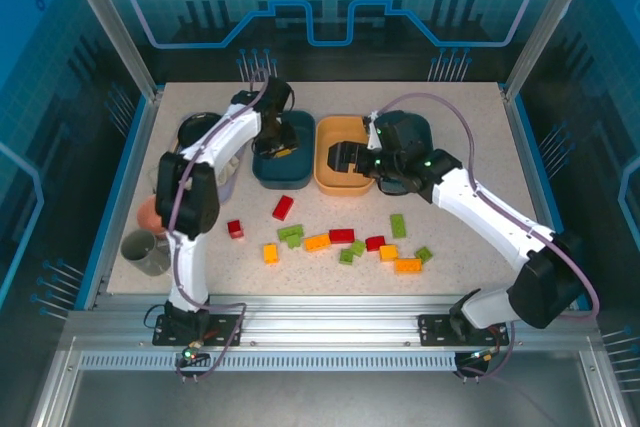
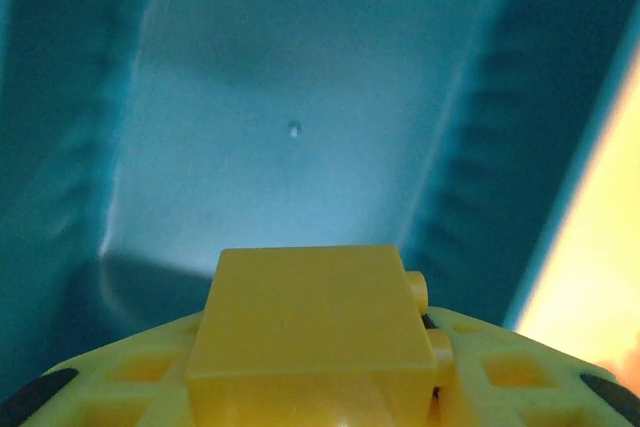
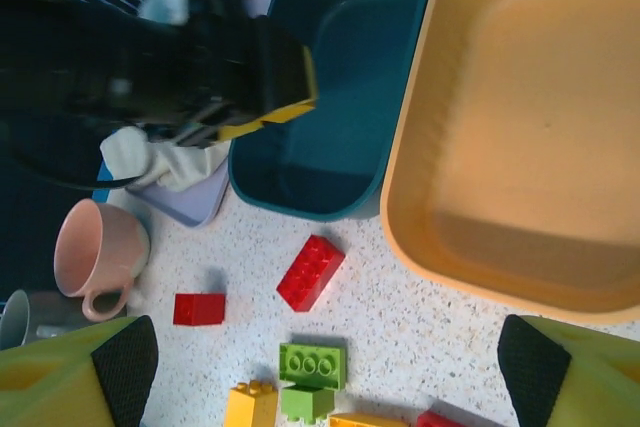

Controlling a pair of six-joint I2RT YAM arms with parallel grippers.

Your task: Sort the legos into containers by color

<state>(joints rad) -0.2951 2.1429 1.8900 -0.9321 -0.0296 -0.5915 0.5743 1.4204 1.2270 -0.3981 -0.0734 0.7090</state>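
At far left, a grey mug [image 1: 146, 253] and a pink cup [image 1: 150, 215] stand near the edge of the speckled table [image 1: 470, 147]. The left gripper [image 1: 278, 142] hangs over a dark teal tray [image 1: 268, 175], clenched on a yellow brick [image 2: 305, 332]. In the wrist view the brick's studs face right, and its long axis cannot be told. Just beside sits an orange-yellow tray [image 1: 335, 185], with the right gripper [image 1: 345, 159] above it, fingers spread wide and holding nothing. A second teal tray [image 1: 415, 127] lies to its right. Loose bricks are scattered nearer the arms. A long red brick [image 1: 283, 207] lies diagonally, a green brick [image 1: 398, 225] points away from the arms, and an orange brick [image 1: 407, 265] lies crosswise.
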